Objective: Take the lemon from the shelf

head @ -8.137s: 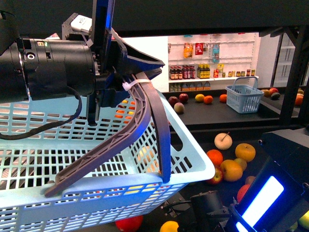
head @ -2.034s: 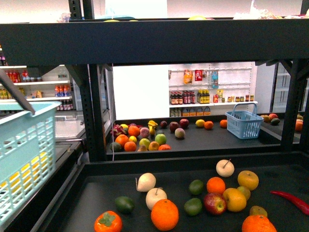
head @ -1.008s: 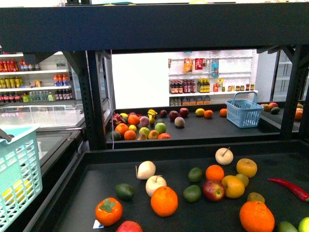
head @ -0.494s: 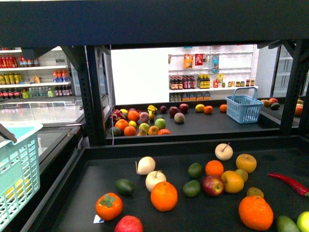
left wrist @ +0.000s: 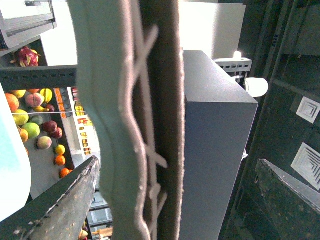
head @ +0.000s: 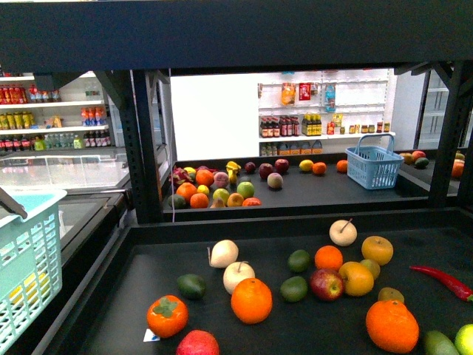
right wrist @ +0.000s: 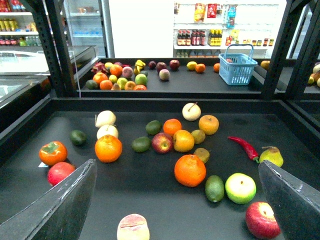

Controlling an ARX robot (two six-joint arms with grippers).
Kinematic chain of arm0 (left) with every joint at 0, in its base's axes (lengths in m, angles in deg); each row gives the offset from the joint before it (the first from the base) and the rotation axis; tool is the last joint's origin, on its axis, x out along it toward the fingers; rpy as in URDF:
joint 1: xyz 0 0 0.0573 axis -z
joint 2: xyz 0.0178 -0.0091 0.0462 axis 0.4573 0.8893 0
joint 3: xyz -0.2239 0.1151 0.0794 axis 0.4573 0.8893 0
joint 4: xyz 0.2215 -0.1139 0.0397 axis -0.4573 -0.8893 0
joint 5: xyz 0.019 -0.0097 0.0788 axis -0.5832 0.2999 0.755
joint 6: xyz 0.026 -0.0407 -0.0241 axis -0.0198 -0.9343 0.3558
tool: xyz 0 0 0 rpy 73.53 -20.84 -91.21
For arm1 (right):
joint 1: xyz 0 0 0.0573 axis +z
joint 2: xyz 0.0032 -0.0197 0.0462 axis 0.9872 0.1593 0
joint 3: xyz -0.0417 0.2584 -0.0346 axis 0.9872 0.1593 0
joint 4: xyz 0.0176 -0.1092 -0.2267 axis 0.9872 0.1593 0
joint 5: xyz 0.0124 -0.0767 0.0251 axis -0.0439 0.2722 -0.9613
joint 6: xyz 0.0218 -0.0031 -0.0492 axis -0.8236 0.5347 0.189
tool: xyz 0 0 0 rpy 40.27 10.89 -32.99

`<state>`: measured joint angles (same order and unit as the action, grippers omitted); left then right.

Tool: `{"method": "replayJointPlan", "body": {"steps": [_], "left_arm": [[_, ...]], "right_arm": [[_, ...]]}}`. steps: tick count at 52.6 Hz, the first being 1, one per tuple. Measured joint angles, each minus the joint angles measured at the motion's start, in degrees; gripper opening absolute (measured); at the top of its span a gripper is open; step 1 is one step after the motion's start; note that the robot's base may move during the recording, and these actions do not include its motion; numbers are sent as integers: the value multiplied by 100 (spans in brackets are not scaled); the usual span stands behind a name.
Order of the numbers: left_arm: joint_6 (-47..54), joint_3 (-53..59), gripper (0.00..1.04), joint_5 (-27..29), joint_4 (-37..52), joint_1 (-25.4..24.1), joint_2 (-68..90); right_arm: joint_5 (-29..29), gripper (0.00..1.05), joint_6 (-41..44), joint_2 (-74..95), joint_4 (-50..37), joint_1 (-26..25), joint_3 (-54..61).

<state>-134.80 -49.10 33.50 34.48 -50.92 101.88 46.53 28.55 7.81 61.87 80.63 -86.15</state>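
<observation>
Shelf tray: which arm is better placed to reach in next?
Right. Its open tool faces the shelf tray with the fruit in view, while the basket handle lies across the left tool.

You are looking at loose produce, baskets and stocked store shelving.

Nearest you lie a large orange (head: pixel 251 300), a persimmon (head: pixel 166 316) and a red apple (head: pixel 327 284), with two pale cream apples (head: pixel 223 253) just behind and a red chili pepper (head: pixel 444 282) to the far right. A pale blue basket (head: pixel 29 259) stands at your far left. Farther back, a smaller blue basket (head: pixel 374 165) sits near a heap of mixed fruit (head: pixel 214 194). White wall shelves of bottles (head: pixel 310 126) fill the background.
</observation>
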Motion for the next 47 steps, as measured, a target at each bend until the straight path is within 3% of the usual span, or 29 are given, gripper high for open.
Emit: {"method": "replayJointPlan", "body": {"steps": [5, 12, 29, 47], "left_arm": [[315, 52, 97, -367, -92, -210, -122], [997, 131, 97, -332, -752, -579, -629], [1871, 289, 97, -490, -2221, -498, -1298], [3252, 446, 97, -505, -5088, -407, -2669]], "right_arm": [[0, 97, 0, 0, 0, 0, 0], [7, 97, 0, 0, 0, 0, 0], [0, 97, 0, 0, 0, 0, 0], [2, 97, 0, 0, 0, 0, 0]]}}
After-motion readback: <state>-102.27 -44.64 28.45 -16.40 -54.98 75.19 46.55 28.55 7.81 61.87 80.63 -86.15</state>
